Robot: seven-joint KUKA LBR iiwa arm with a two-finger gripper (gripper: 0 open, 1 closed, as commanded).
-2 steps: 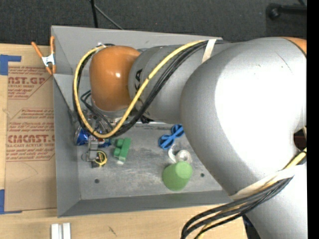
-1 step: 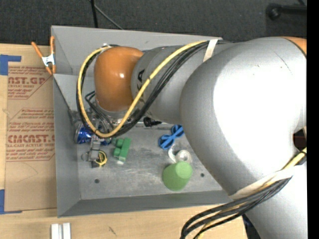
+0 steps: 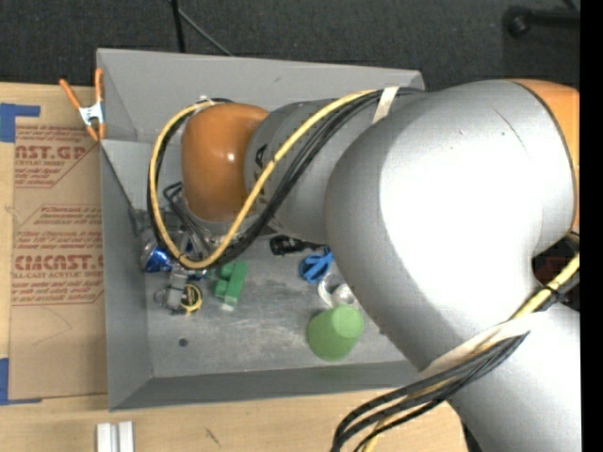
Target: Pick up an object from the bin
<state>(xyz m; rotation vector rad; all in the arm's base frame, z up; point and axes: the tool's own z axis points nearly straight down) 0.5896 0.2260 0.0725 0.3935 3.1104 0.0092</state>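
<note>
My gripper (image 3: 182,249) is low at the bin's left side, under the arm's orange cover and mostly hidden by it. A small blue thing (image 3: 154,257) lies right at its left edge. Just below it on the floor sits a small grey and yellow thing (image 3: 179,297). A green block (image 3: 229,282) lies a little to the right of that. Whether anything is held cannot be made out.
A light green cup-shaped thing (image 3: 334,332) rests near the bin's front wall. A blue clip-like thing (image 3: 316,265) and a small black thing (image 3: 283,246) lie by the arm, which covers the bin's right half. The left wall is close to the gripper.
</note>
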